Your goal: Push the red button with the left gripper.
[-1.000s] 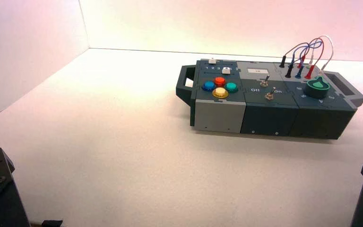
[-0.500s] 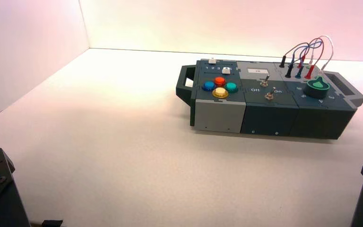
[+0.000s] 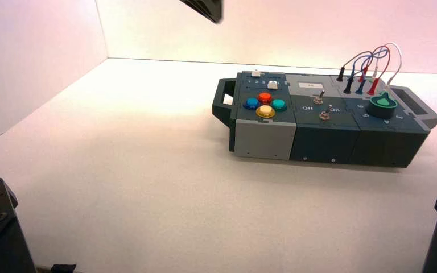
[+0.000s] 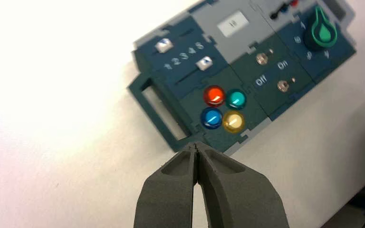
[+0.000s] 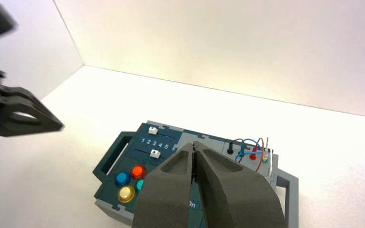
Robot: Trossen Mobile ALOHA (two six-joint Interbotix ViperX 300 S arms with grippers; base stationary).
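The box (image 3: 318,122) sits on the desk (image 3: 136,170). The left gripper (image 4: 197,148) hovers above the box's handle end, fingers pressed together, presumably to prod with one blunt tip. The right gripper (image 5: 195,148), also closed, waits. The red button (image 4: 214,95) lies beside the slider numerals "1 2 3 4 5"; toggles read "Off", "On".

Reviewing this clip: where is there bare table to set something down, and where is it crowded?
Free: the wide table left of the box's handle and the strip before the box's front wall. Crowded: the box top, around the red button, toggles and wired plugs. The left gripper hangs above, jaws shut.
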